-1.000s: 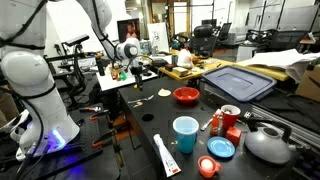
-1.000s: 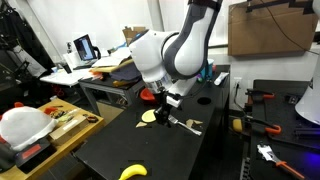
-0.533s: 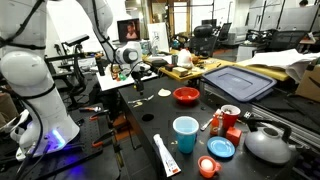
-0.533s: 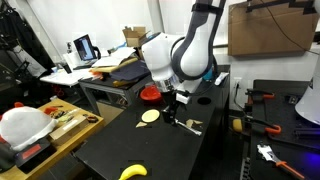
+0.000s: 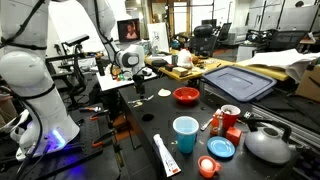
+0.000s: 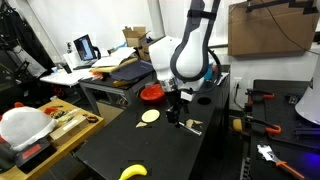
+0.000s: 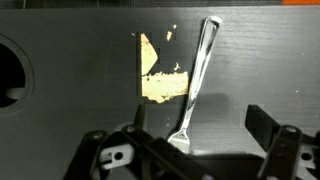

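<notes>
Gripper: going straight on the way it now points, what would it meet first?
Probably the fork, whose tines lie under the open gripper, on the black table; depth is unclear.

Bright metal on matt black
The fork (image 7: pixel 197 80) is smooth, glossy metal. The tabletop (image 7: pixel 260 60) is matt black with a fine brushed grain and bears a rough-edged, tan, papery scrap (image 7: pixel 160 85). The claw (image 7: pixel 200 128) looks matt black.

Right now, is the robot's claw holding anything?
Nothing is held. The open gripper hangs above a silver metal fork lying on the black table.
</notes>
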Action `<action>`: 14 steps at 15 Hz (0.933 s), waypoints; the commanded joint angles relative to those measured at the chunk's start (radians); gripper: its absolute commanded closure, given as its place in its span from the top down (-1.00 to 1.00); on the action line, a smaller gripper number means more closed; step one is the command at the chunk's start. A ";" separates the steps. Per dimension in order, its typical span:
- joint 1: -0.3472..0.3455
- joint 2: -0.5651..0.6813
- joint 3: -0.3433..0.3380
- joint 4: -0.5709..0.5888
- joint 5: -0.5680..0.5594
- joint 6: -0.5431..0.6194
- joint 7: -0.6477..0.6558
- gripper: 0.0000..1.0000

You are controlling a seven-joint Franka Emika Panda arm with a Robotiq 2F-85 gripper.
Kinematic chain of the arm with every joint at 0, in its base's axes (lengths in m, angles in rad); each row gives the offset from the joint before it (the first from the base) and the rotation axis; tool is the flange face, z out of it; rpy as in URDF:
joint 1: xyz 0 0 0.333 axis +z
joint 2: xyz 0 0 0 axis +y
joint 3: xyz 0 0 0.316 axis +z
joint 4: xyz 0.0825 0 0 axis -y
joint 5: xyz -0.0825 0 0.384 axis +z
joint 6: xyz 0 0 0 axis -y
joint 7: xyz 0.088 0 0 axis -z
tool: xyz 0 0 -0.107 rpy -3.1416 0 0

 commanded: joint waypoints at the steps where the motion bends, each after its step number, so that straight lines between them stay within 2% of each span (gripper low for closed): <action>1: -0.023 0.022 0.021 -0.004 0.061 0.038 -0.079 1.00; 7: -0.028 0.072 0.026 0.019 0.088 0.044 -0.134 1.00; 8: -0.028 0.078 0.026 0.022 0.087 0.047 -0.139 0.67; 9: -0.030 0.084 0.028 0.026 0.086 0.051 -0.147 0.45; 14: -0.026 0.092 0.027 0.045 0.081 0.054 -0.146 -0.31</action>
